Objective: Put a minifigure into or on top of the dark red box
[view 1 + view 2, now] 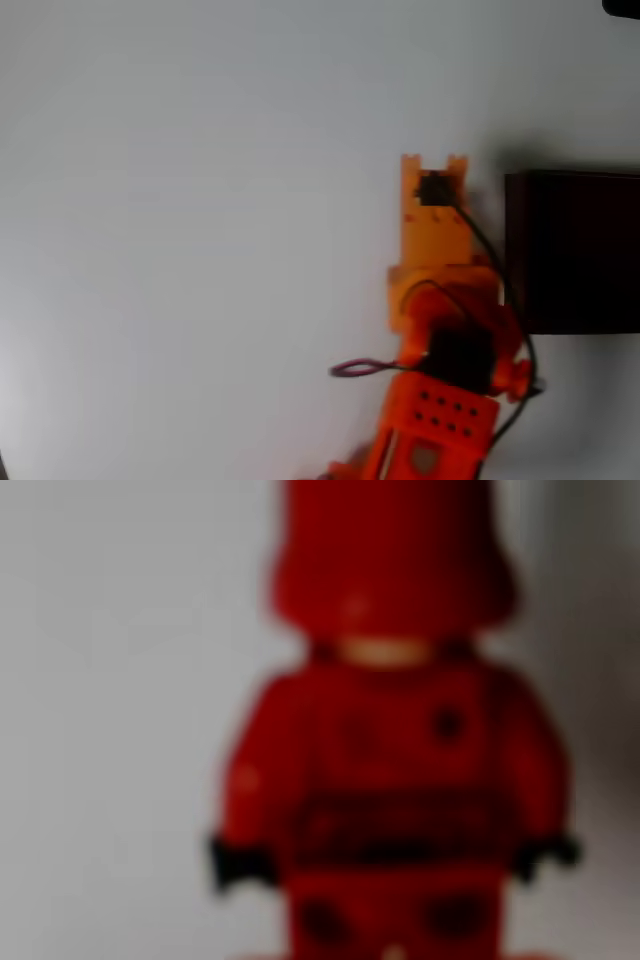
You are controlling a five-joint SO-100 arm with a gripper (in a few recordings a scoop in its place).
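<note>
One small all-red plastic minifigure (390,730): seen close and blurred in the wrist view, upright, round helmeted head, two dark hands, against pale background. One large rectangular dark red box (575,250) with near-black interior: at right edge of overhead view, on white table (180,220). One orange two-finger gripper (434,165): overhead view, just left of box; fingers apart or together cannot be told. Minifigure's place relative to box: just left of it.

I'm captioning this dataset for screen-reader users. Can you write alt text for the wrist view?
A blurred close-up of the minifigure, all red with small dark hands, seen upright from head to upper legs and taking up most of the picture. Behind it is a plain pale background.
</note>
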